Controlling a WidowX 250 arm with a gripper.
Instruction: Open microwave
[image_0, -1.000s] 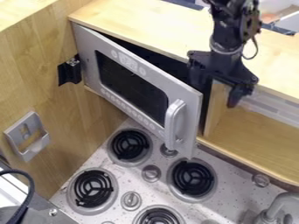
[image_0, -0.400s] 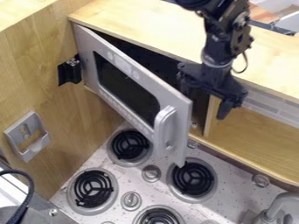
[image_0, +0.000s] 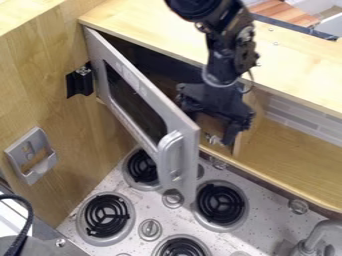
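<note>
The door (image_0: 190, 150) has swung wider, so the task advances; my gripper (image_0: 210, 124), behind it, stands widely open, holding nothing.

1 view slants down over the stove (image_0: 147, 207), seemingly near.

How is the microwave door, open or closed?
Open: the door stands out at an angle from the cabinet, with the dark inside showing behind it.

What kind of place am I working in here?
Looks like a toy kitchen: a stove top with coil burners, a microwave with its door partly open above it, and a grey faucet at the lower right.
</note>
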